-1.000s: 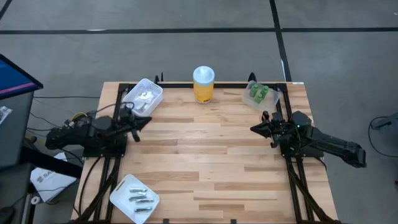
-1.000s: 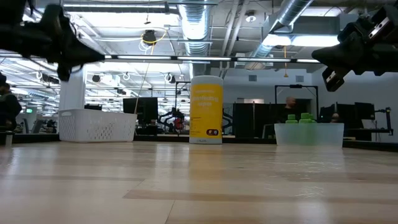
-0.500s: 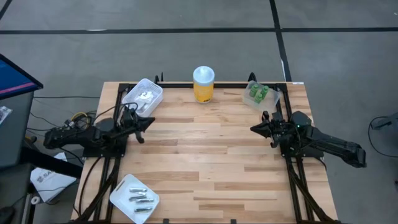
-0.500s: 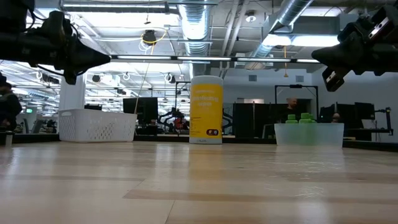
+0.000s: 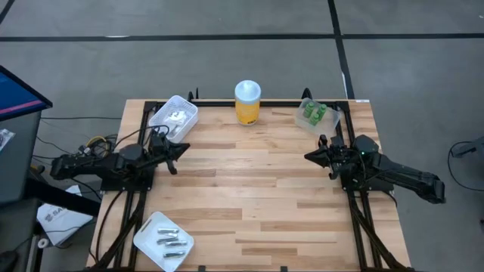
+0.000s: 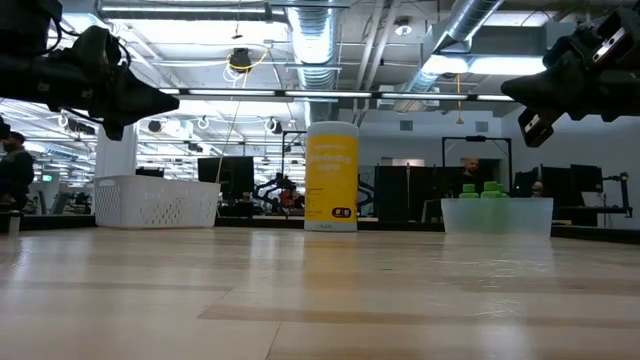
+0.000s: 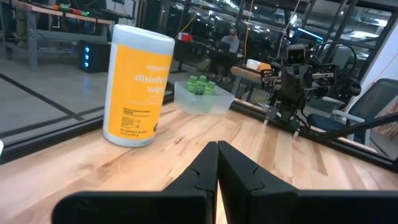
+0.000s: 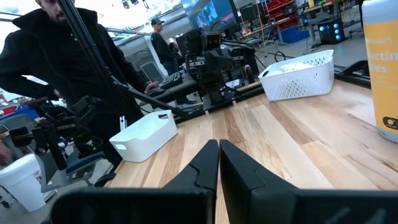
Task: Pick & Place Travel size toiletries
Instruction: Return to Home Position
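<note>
Three green round pieces (image 5: 314, 113) lie in a clear tub (image 5: 306, 123) at the far right; they also show in the left wrist view (image 7: 201, 84). Slim silvery tubes (image 5: 170, 242) lie on a white tray (image 5: 146, 236) at the near left corner. White packets (image 5: 177, 115) sit in a white basket (image 5: 184, 106) at the far left. My left gripper (image 5: 184, 149) hovers shut above the table's left side, near the basket. My right gripper (image 5: 308, 156) hovers shut above the right side, nearer than the tub. Both hold nothing.
A tall yellow jar with a white lid (image 5: 247, 102) stands at the middle of the far edge. Bare wood (image 5: 249, 189) spans the table's middle between the arms. People stand in the room beyond the table (image 8: 68, 68).
My left gripper has moved a little toward the table's right and stayed shut. The right arm and all the items have kept still.
</note>
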You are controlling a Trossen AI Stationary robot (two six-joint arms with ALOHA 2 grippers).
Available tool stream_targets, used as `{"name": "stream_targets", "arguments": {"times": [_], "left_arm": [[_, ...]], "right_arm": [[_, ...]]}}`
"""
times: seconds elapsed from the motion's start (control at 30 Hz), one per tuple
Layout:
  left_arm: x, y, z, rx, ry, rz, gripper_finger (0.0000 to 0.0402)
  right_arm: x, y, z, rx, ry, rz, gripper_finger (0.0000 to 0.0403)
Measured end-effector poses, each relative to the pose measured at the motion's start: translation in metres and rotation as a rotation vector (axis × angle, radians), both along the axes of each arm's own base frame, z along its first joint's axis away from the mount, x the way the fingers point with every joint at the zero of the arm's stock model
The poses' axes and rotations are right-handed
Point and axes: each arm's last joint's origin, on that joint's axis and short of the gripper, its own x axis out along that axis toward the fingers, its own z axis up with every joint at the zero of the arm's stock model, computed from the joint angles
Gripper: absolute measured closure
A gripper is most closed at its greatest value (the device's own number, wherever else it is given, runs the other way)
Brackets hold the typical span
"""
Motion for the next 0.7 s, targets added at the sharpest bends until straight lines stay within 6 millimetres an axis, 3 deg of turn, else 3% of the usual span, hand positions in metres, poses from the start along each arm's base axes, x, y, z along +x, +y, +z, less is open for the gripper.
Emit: {"name": "stream_targets", "arguments": {"times": [0.7], "left_arm": [[0.0018, 0.0001, -0.0014, -0.001, 0.019, 0.0, 0.0401]], "right_arm": [[0.0, 0.0, 0.0001, 0.0, 0.0, 0.0, 0.0394]]}}
